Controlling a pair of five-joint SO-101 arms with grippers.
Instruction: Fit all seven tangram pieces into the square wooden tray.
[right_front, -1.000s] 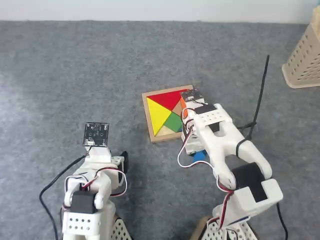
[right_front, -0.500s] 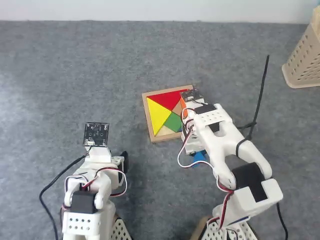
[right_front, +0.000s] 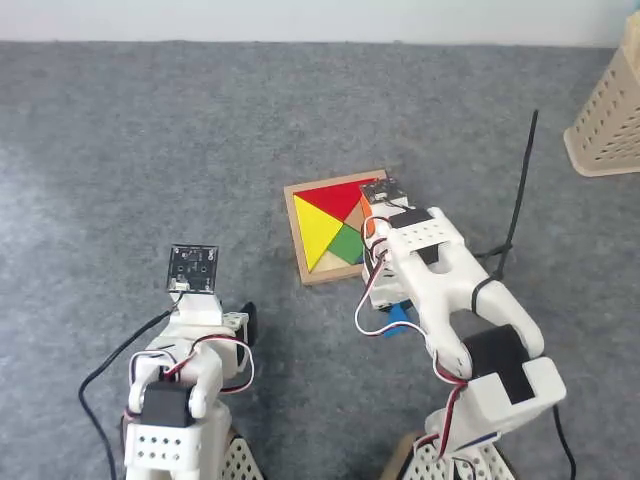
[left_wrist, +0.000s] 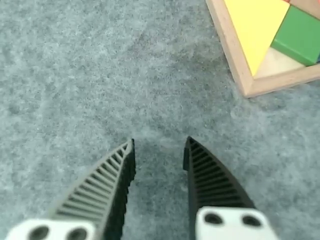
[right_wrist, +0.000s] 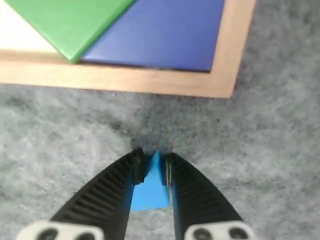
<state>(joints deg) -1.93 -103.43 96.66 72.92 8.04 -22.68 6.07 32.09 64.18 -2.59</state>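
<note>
Just off the tray (right_wrist: 150, 82), right gripper (right_wrist: 153, 156) clamps light-blue piece (right_wrist: 151, 187) (carpet (right_wrist: 270, 150) around).

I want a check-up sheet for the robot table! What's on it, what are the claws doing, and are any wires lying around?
Surface: grey carpet-like cover, flat.
Job's things: square wooden tray holds red piece, yellow piece, green piece, dark blue piece; one pale gap is bare.
Clutter: nothing seen.
Grippers: left gripper open over bare cover; right gripper shut on light blue triangle, just outside the tray's corner.
Cables: black cable by the left arm; thin black cable right of the tray.
Surroundings: beige slotted basket, pale wall.
</note>
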